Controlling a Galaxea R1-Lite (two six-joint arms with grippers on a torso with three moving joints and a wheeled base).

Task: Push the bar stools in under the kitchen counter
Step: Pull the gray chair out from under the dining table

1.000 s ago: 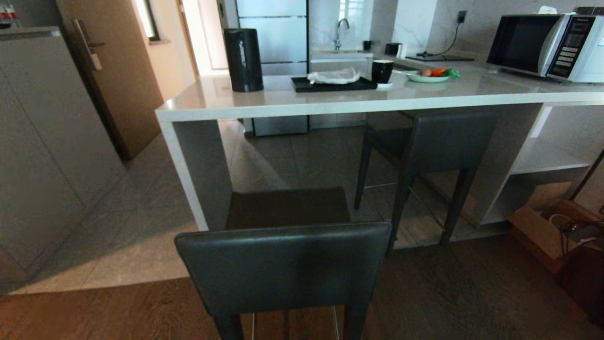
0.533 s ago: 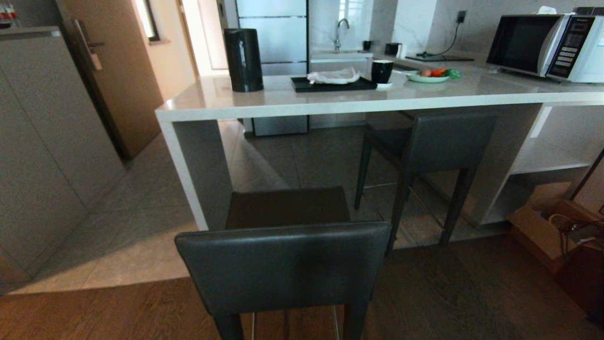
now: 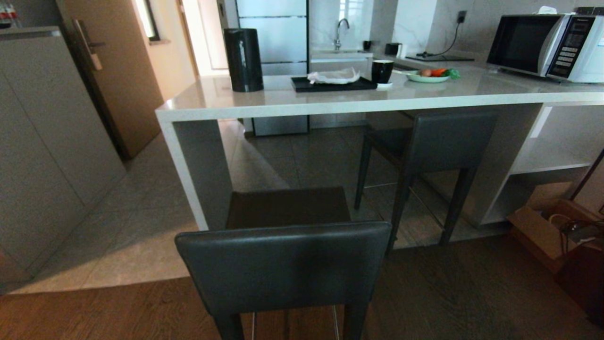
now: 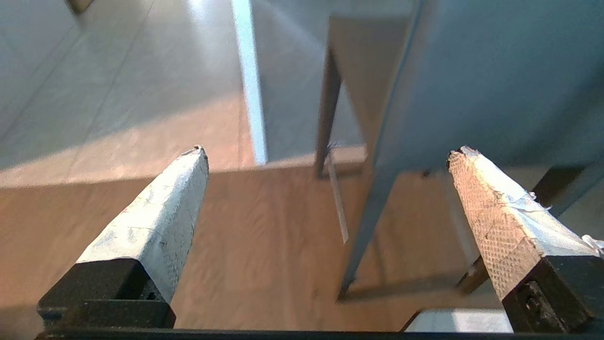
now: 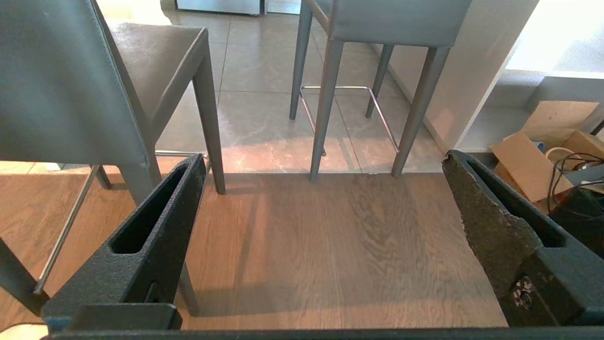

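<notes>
We see two stools at the counter (image 3: 330,101). The near stool (image 3: 283,264) stands pulled out, backrest toward us, its back legs on the wood floor (image 3: 472,293), seat front short of the counter edge, just beside the slab leg (image 3: 196,170) on its left. The far stool (image 3: 434,141) on the right is already tucked under, backrest just below the worktop edge, feet on the tile (image 3: 141,236). Between the near stool and the space under the counter we see bare tile only; the slab leg sits close to the seat's left front corner. Right of the far stool is a white shelf unit (image 3: 552,165), and below it a cardboard box (image 3: 542,231) with cables, on the floor well right of the near stool. On the worktop: black kettle (image 3: 243,59), black tray (image 3: 332,84) with a crumpled white cloth (image 3: 332,75), black mug (image 3: 381,72), green plate (image 3: 427,78) with food, microwave (image 3: 542,45) at the right end. A wooden door (image 3: 113,71) is far left, a sink tap (image 3: 340,33) behind. Neither arm shows in the head view. In its wrist view the left gripper (image 4: 325,156) has jaws spread wide, nothing between them, low near the near stool's leg and footrest. The right gripper (image 5: 325,165) is likewise wide apart and empty, over the wood floor, near stool backrest beside one finger, far stool legs ahead.
</notes>
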